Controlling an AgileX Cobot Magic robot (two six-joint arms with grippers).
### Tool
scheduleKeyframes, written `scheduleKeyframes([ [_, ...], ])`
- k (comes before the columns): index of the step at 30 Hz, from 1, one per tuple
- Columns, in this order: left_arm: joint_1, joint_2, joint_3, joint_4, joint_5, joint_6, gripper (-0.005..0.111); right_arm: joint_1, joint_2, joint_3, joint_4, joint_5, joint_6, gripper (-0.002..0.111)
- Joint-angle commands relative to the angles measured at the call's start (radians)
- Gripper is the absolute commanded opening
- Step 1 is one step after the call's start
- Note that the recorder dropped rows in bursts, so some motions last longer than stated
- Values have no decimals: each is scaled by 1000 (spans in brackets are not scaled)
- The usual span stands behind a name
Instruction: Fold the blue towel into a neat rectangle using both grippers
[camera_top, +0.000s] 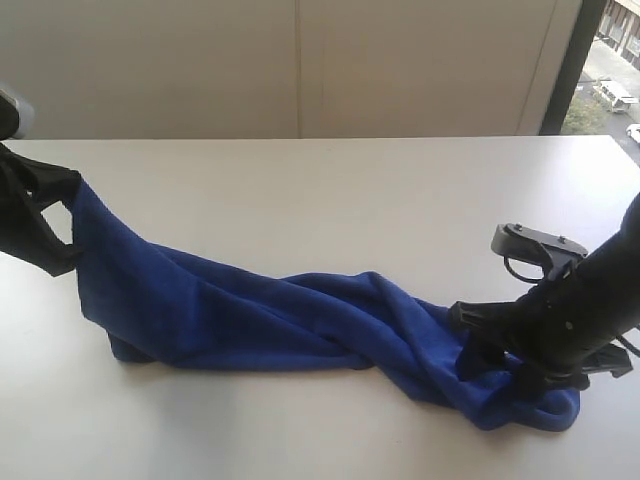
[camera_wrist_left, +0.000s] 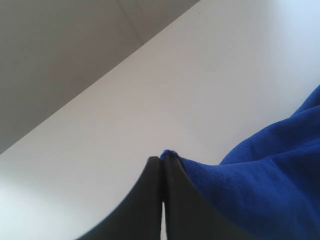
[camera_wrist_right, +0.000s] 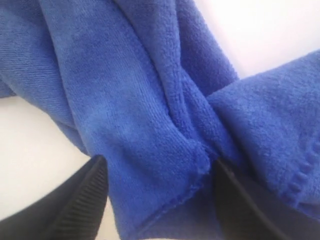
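Royal-blue towel (camera_top: 250, 310), black jaws, white table (camera_top: 350, 190).

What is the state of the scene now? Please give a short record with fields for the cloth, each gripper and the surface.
cloth: deep royal-blue soft microfibre towel, bunched and twisted into a long strip
surface: plain white table
left gripper: shut on one corner of the towel, holding it raised above the table
right gripper: open, one jaw on each side of a fold at the towel's other end, low near the table
fold progress: no neat rectangle yet
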Motion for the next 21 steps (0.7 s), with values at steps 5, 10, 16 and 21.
scheduleKeyframes([
  [5,3,-3,3,-15,7,-4,0,1,66,3,56,4,-70,50],
  [10,3,-3,3,-15,7,-4,0,1,18,1,49,6,-75,34],
  [16,3,-3,3,-15,7,-4,0,1,-59,1,21,1,-75,28],
  [21,3,-3,3,-15,7,-4,0,1,-105,1,-1,4,-79,24],
])
